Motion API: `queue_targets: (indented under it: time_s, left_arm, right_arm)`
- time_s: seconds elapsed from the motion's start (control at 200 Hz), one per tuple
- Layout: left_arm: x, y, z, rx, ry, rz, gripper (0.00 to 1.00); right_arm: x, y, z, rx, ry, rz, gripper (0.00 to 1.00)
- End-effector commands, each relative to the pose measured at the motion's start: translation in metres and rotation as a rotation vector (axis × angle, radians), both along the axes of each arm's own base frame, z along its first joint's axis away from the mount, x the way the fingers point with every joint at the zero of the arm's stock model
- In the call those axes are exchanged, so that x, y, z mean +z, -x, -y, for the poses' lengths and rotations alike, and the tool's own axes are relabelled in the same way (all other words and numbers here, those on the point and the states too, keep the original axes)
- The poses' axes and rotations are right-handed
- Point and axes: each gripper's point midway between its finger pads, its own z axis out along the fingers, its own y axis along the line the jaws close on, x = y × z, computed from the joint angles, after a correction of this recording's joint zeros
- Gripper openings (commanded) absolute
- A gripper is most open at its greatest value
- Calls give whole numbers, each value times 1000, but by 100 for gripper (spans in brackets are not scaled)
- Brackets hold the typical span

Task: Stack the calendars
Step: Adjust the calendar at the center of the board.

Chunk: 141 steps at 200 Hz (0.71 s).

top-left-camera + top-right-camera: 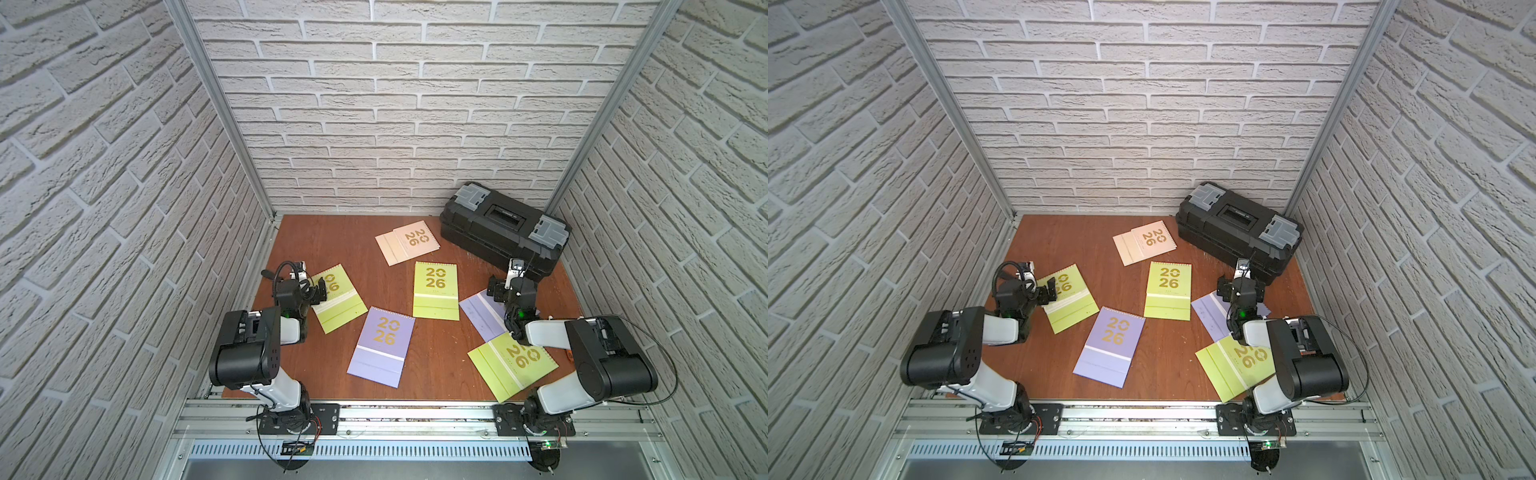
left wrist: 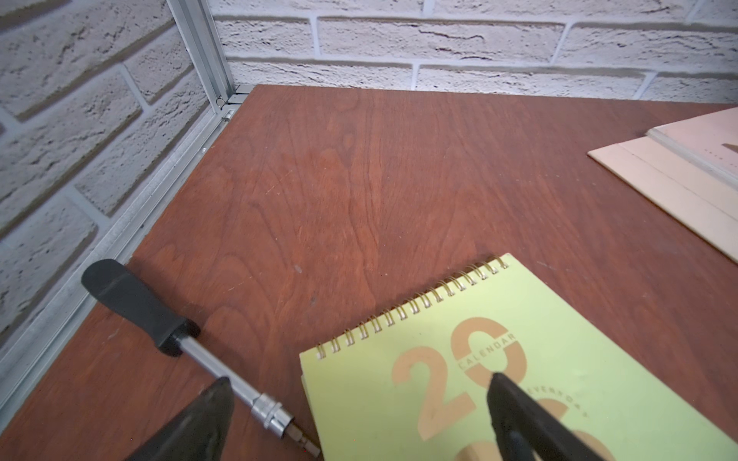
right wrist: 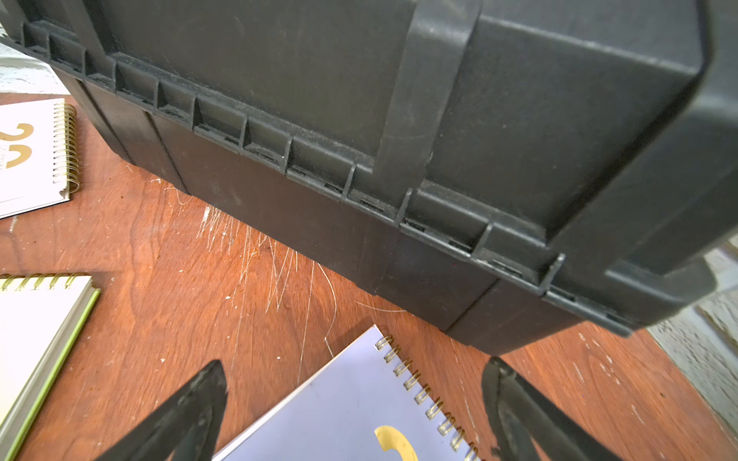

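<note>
Several calendars with gold "2026" covers lie flat and mostly apart on the brown table. A cream one [image 1: 407,242] is at the back, lime green ones sit at the left [image 1: 340,305], centre [image 1: 435,296] and front right [image 1: 509,365], and a lavender one [image 1: 382,347] lies at the front middle. My left gripper [image 2: 359,380] is open, low over the left green calendar's [image 2: 519,359] spiral corner. My right gripper [image 3: 355,363] is open, straddling the spiral corner of a second lavender calendar [image 3: 351,407], which the arm partly hides in both top views.
A black toolbox [image 1: 503,232] stands at the back right, close in front of the right gripper [image 1: 513,286]. A black-handled driver tool [image 2: 139,303] lies beside the left green calendar, under the left gripper's outer finger. Brick walls enclose the table [image 1: 332,241] on three sides.
</note>
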Motion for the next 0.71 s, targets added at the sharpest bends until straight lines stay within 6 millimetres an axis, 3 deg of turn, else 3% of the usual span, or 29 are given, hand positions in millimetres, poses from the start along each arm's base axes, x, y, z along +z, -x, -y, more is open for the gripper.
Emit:
queue_targets:
  time_s: [0.0,0.08,0.17,0.275,0.465,0.585,0.7]
  left_arm:
    - [21,-9,-5,17,-9,60,98]
    - [37,-8,-8,61,-38,61,98]
    - [63,-1,-6,115,-99,40,98]
    - [95,11,0,157,-90,0,98]
    - [151,58,14,231,-10,-53,98]
    - [160,94,19,289,128,-148,98]
    - [144,119,43,262,274,-309,98]
  right_arm:
    - [31,-8,-1,8,7,6,100]
    - [50,-9,-3,-3,-29,-98,100]
    - [78,0,-3,-25,-16,-61,100]
    - [101,23,-2,-74,-62,-63,99]
    - [113,75,-28,-87,-137,-204,99]
    - [110,100,-53,-52,-200,-290,99]
    - [99,118,-81,-2,-317,-409,99]
